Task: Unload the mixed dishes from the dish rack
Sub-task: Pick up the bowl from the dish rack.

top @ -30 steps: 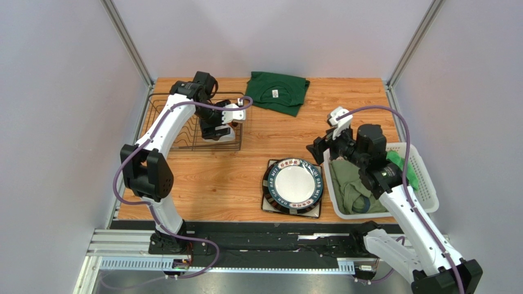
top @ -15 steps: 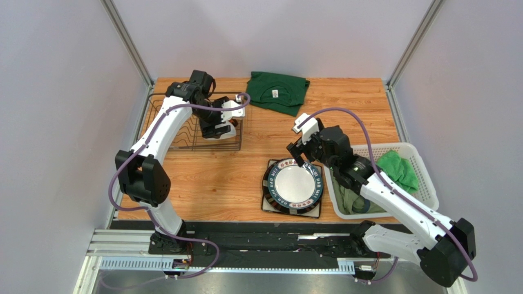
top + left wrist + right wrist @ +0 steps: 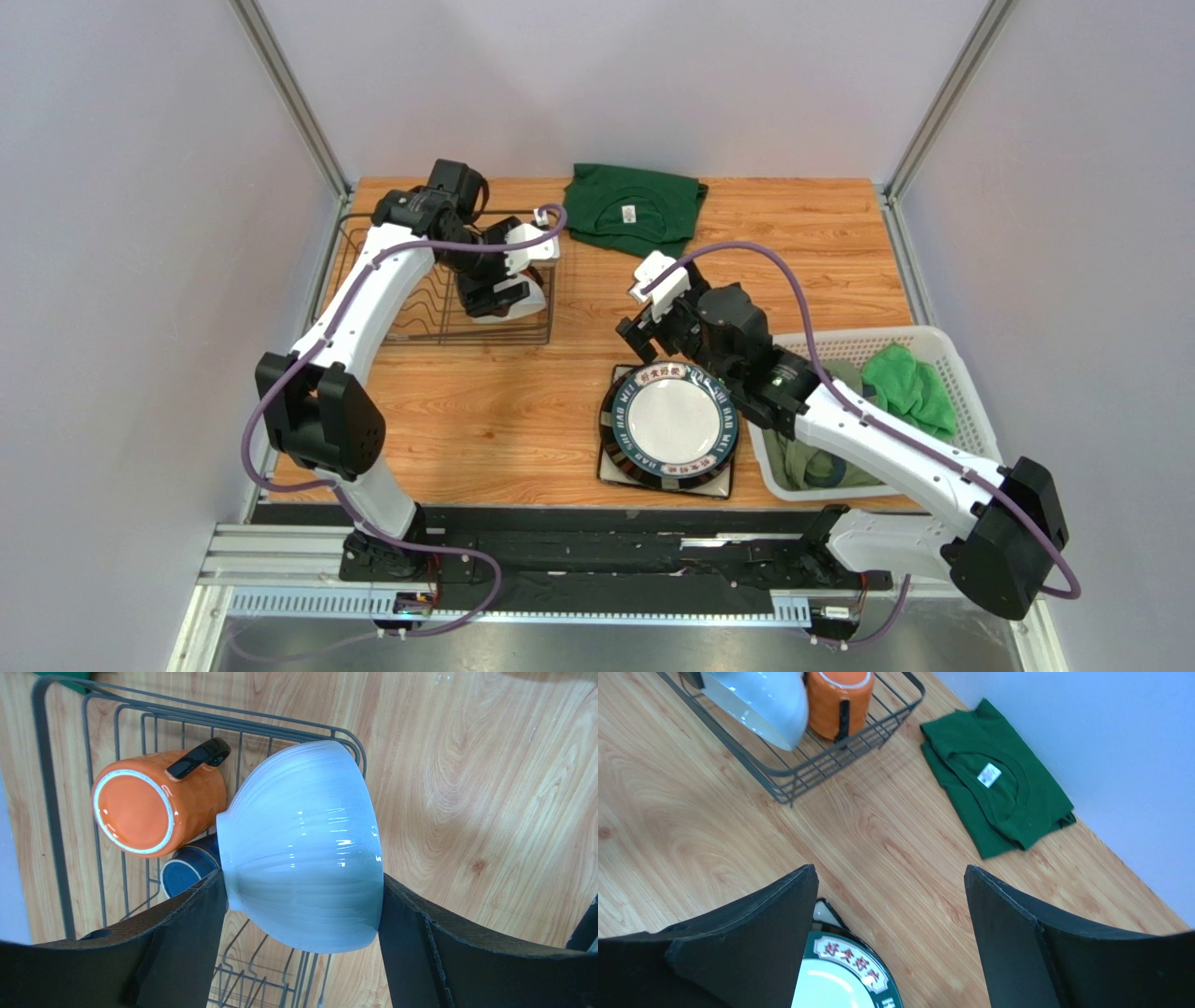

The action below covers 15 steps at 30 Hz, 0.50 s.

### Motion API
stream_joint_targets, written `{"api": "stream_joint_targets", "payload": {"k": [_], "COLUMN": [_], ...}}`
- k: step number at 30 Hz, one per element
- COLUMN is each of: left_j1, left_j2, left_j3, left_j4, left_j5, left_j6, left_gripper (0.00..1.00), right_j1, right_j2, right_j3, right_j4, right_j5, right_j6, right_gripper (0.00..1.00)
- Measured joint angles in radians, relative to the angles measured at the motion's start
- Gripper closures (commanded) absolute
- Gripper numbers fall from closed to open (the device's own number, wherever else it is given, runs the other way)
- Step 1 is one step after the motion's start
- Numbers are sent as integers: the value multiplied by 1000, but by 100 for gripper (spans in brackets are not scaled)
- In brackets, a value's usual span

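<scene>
My left gripper (image 3: 502,297) is shut on the small white bowl (image 3: 302,847) at the right end of the dish rack (image 3: 421,329). In the left wrist view the orange mug (image 3: 151,805) and the dark blue mug (image 3: 186,871) lie in the rack beside the bowl. My right gripper (image 3: 634,333) is open and empty above the table, just beyond the round dark-rimmed plate (image 3: 671,420). That plate lies on the square plate (image 3: 716,483), of which only corners show. The right wrist view shows the round plate (image 3: 836,980), the bowl (image 3: 766,700) and the orange mug (image 3: 840,700).
A folded green shirt (image 3: 634,207) lies at the back of the table, also in the right wrist view (image 3: 997,777). A white slatted basket (image 3: 968,406) holding green and olive clothes stands at the right, next to the plates.
My right arm has swung left, from over the white basket to the table beyond the plates. My left gripper has shifted only slightly and still holds the bowl.
</scene>
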Motion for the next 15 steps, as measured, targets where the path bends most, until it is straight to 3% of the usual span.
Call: {"api": "stream_joint_targets", "payload": {"k": [15], "left_j1": [0], "left_j2": [-132], "left_j3": [-17], "left_j4": [31], "left_j5": [99], "left_j6": [-113], "left_gripper": [57], "right_j1": [90], "right_j2": [94], "right_j3": [-2], "right_j4": [190], "right_j5": [-34], "right_j6": [-6], "right_gripper": [22]}}
